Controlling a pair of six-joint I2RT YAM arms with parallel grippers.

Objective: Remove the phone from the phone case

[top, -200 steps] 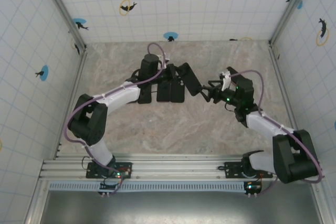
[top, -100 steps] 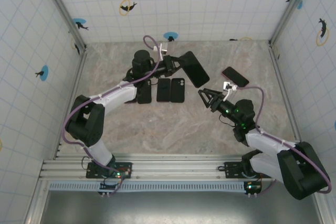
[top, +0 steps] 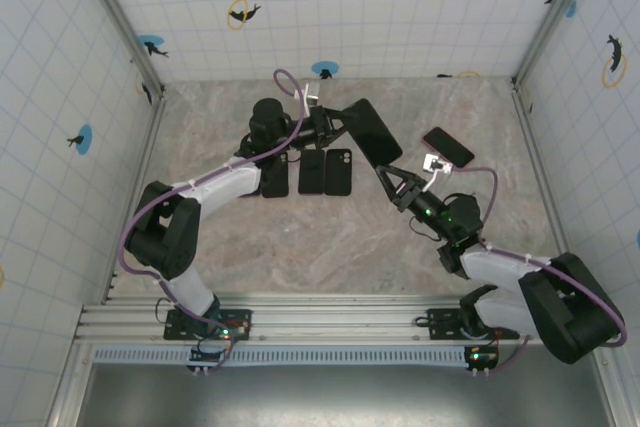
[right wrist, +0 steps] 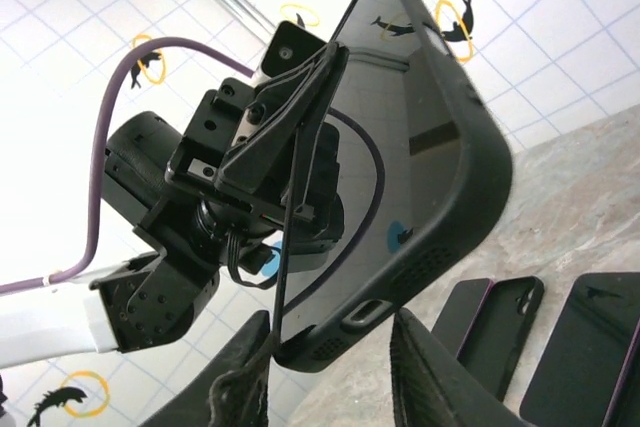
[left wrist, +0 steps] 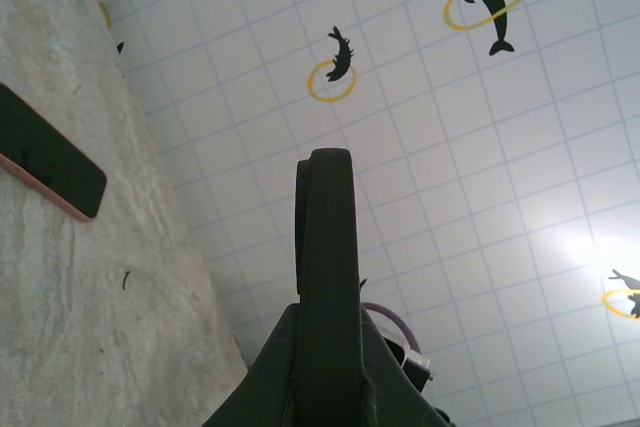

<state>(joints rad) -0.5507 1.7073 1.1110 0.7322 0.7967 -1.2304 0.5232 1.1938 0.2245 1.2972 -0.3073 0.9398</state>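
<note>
The phone [right wrist: 420,117] sits inside its black phone case [right wrist: 487,187], up in the air over the far middle of the surface [top: 300,237]. The left gripper [top: 330,127] is clamped on its far-left end. Seen from above, its long axis slants from far-left down to near-right, and the free lower corner points straight at the right gripper [top: 393,184]. That gripper is closing its jaws, now only partly open, and from its own camera the corner hangs just above the gap between the fingers [right wrist: 250,372]. The right arm is clearly the nearer one to that free end, so I'd guess it goes in along the slant. A pink-edged phone [top: 447,147] lies flat off to the right, and three dark slabs [top: 311,173] lie under the left arm.
</note>
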